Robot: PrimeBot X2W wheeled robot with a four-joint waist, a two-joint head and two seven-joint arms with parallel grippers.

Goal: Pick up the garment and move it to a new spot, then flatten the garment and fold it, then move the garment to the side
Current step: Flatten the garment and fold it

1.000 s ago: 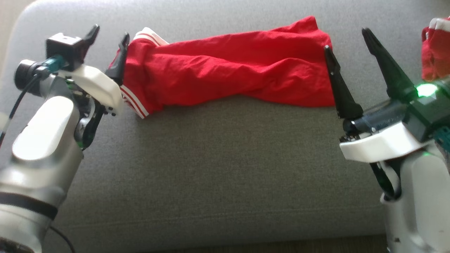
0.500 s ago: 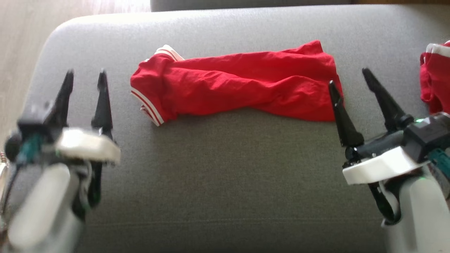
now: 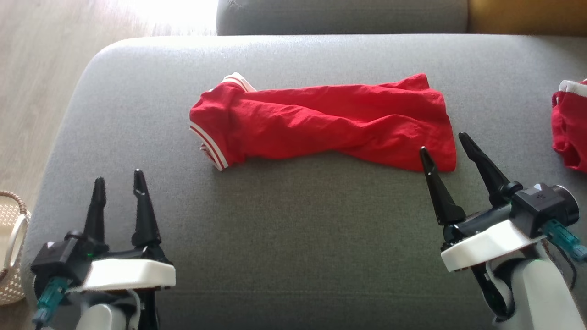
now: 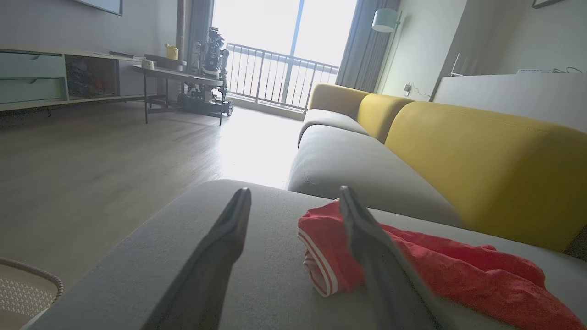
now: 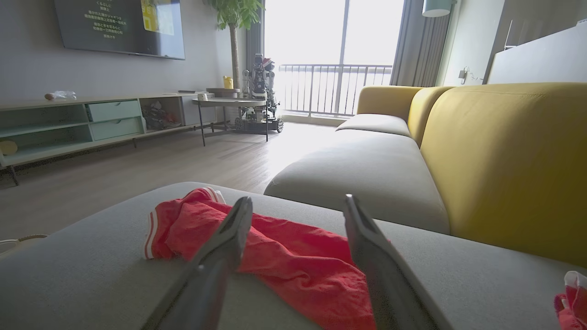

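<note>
Since the left gripper (image 3: 118, 176) has drawn away from the garment (image 3: 321, 123), it and the right gripper (image 3: 442, 142) stand spread, empty; the garment lies folded on the cushion (image 3: 293, 238), probably awaiting its sideways move.

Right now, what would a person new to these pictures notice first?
The bright red garment with white-striped trim lies stretched across the middle of the grey sofa cushion. The left gripper and right gripper are open nearer the camera, holding nothing. A second red piece lies at the cushion's right edge.
</note>
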